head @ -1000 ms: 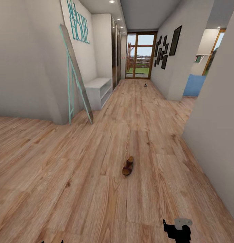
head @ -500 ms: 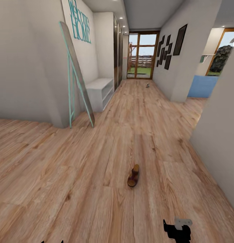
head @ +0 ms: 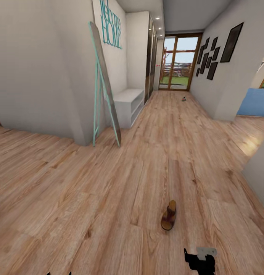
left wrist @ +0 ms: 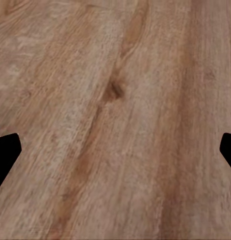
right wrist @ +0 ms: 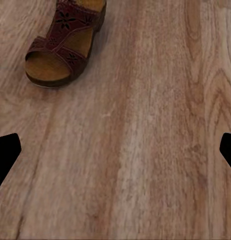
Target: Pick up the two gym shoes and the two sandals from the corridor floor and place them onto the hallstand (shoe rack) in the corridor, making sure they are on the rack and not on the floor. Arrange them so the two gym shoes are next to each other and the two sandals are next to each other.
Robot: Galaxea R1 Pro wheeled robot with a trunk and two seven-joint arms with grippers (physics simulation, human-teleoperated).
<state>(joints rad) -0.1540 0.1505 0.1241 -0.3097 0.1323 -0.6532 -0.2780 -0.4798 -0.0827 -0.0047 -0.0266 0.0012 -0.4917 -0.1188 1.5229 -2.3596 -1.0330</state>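
Observation:
One dark brown sandal (head: 169, 215) lies on the wood-plank corridor floor (head: 90, 198), just ahead of my right gripper (head: 200, 262). In the right wrist view the sandal (right wrist: 65, 42) shows its mottled footbed and cut-out strap, apart from the open right gripper (right wrist: 115, 155). My left gripper (left wrist: 115, 155) is open over bare planks. The light-grey hallstand (head: 129, 102) stands against the left wall further down. A small pale thing (head: 184, 99) lies far down the corridor, too small to identify. The other sandal and the gym shoes cannot be clearly made out.
A teal-framed mirror (head: 105, 88) leans on the left wall corner before the hallstand. A grey wall corner (head: 259, 172) juts in at the right. A blue unit (head: 256, 102) sits in the side opening. A glass door (head: 178, 63) ends the corridor.
The whole view has shifted as the robot rolled forward and turned. The sandal, mirror and hallstand now appear nearer. Both grippers keep their places in the picture.

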